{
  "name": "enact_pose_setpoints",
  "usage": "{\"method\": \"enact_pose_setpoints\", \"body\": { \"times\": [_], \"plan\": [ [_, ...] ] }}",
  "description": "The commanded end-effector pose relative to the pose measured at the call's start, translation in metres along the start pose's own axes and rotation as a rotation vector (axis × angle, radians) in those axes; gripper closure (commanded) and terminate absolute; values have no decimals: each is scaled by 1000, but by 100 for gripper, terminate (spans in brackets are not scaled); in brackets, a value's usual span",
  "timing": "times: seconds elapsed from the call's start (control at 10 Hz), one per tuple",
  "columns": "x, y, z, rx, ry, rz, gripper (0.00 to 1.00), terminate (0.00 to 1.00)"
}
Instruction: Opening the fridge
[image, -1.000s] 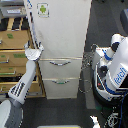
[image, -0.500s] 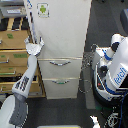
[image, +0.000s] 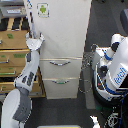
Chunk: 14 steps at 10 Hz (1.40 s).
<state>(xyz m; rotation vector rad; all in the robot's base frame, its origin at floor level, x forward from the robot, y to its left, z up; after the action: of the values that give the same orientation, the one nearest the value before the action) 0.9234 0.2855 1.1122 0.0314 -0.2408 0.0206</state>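
Exterior view. We saw the tall white fridge (image: 62, 40) standing at centre, its large upper door bearing a small green-and-white sticker (image: 43, 9) and lying flush with the body; the two lower drawers with silver handles (image: 62, 63) were likewise shut. The white-and-grey arm rose from the lower left, and its gripper (image: 36, 38) met the door's left edge. Whether the jaws were open or clasping that edge we could not tell. We judged the reach still under way and the pull not yet made.
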Motion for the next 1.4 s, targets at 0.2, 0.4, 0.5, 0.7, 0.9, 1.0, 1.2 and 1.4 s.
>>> {"method": "enact_pose_setpoints", "body": {
  "times": [0.2, 0.4, 0.5, 0.7, 0.9, 1.0, 1.2, 1.4],
  "plan": [
    [4, -7, -39, -82, 9, -29, 100, 0],
    [2, -8, -39, -88, 12, -32, 100, 0],
    [1, -7, -39, -88, 13, -32, 100, 0],
    [-1, -9, -42, -89, 19, -34, 100, 0],
    [-2, -11, -44, -92, 21, -35, 100, 0],
    [-3, -11, -47, -91, 26, -36, 100, 0],
    [-6, -8, -51, -89, 32, -35, 100, 0],
    [-10, -5, -49, -92, 34, -36, 100, 0]
  ]
}}
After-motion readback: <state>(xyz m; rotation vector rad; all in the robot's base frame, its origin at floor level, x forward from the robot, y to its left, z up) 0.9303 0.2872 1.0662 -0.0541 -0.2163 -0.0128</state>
